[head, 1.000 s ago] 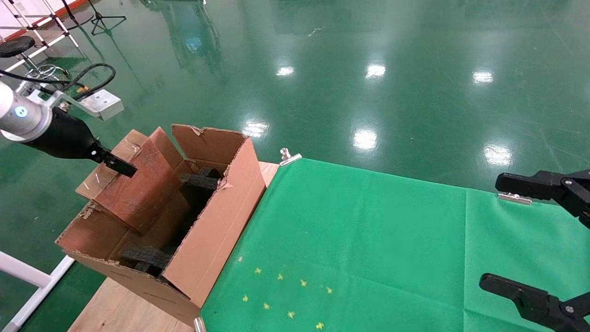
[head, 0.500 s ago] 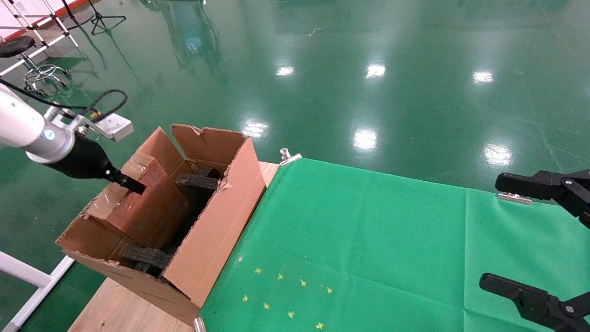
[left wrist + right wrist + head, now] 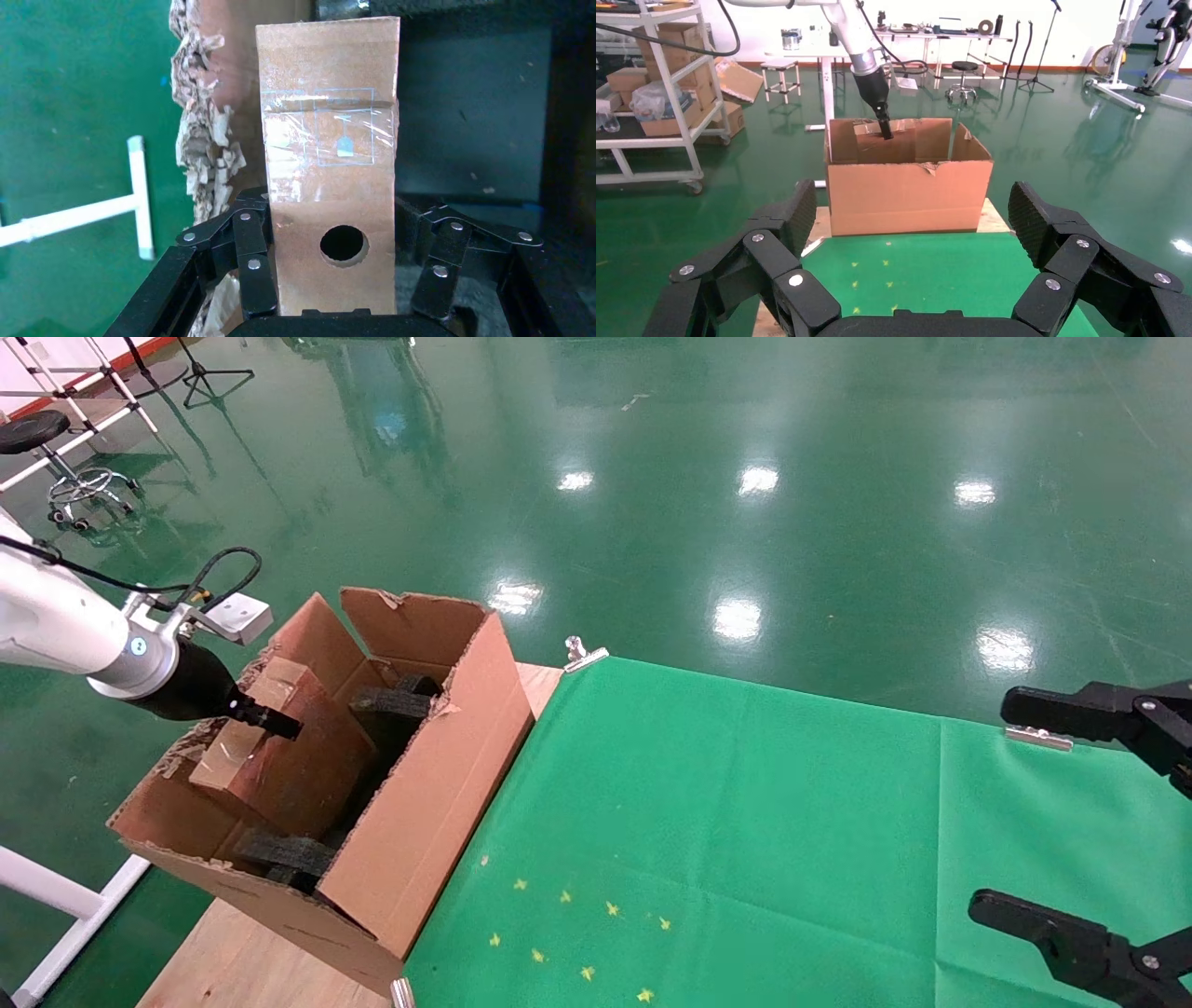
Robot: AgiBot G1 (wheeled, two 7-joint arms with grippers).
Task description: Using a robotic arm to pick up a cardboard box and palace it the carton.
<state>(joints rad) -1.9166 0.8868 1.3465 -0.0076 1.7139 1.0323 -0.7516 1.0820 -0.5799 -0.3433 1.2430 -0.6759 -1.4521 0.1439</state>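
Observation:
My left robotic arm (image 3: 56, 621) reaches in from the left. Its gripper (image 3: 268, 721) is shut on the narrow end of the slim brown cardboard box (image 3: 293, 761). The box stands tilted inside the carton (image 3: 438, 794), between black foam blocks (image 3: 391, 702). In the left wrist view the fingers (image 3: 253, 260) press both sides of the taped box (image 3: 330, 161), just beside its round hole, and the carton's torn rim (image 3: 204, 140) runs alongside. The right wrist view shows the carton (image 3: 909, 196) from afar, with the left gripper (image 3: 884, 128) in it. My right gripper (image 3: 995, 803) is open and empty at the right edge.
The carton stands on a wooden table (image 3: 233, 961) beside a green cloth (image 3: 745, 840) with small yellow marks, held by metal clips (image 3: 585, 654). A white frame (image 3: 56, 896) runs below the table's left side. Shiny green floor lies beyond.
My left gripper has lowered the cardboard box deeper into the carton. The carton has shifted slightly. The right arm has not moved.

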